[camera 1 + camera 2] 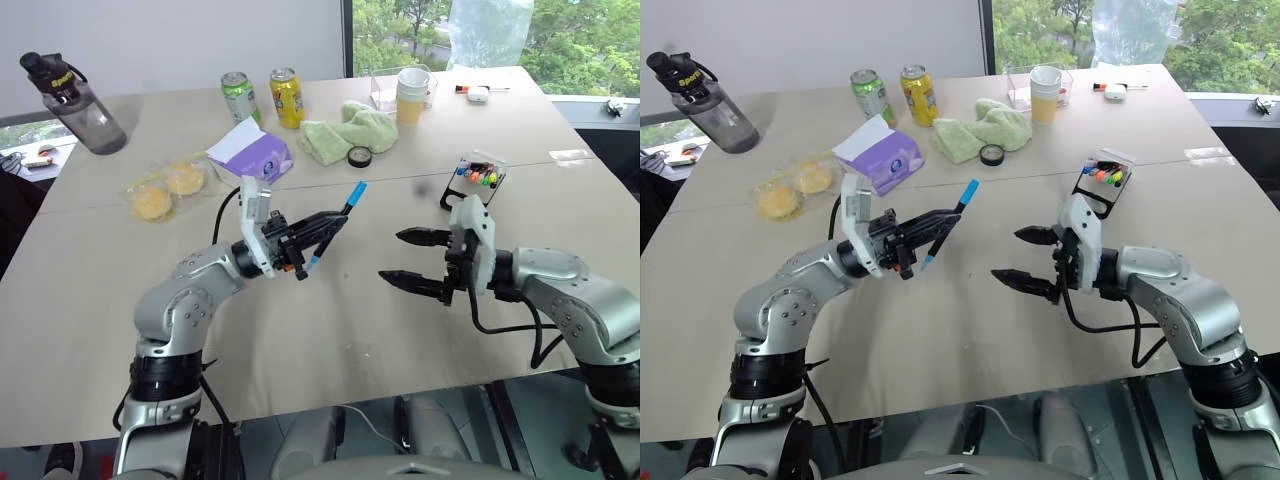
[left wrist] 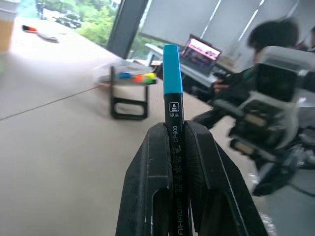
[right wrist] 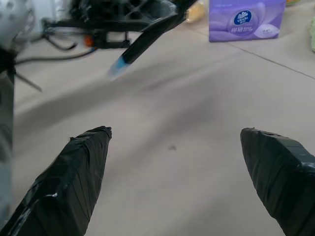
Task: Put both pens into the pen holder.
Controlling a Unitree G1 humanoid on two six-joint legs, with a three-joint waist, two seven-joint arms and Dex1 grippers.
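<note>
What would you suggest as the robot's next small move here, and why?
Probably bring the left gripper a little toward the right gripper for a handover. The left is shut on the blue-capped pen, held above the table, while the right gripper stands open and empty, facing it. The pen holder sits on the right arm's side, beyond that gripper.

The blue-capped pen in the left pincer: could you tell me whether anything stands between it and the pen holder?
Nothing stands in between the blue-capped pen, clamped by the left pincer, and the pen holder.
</note>
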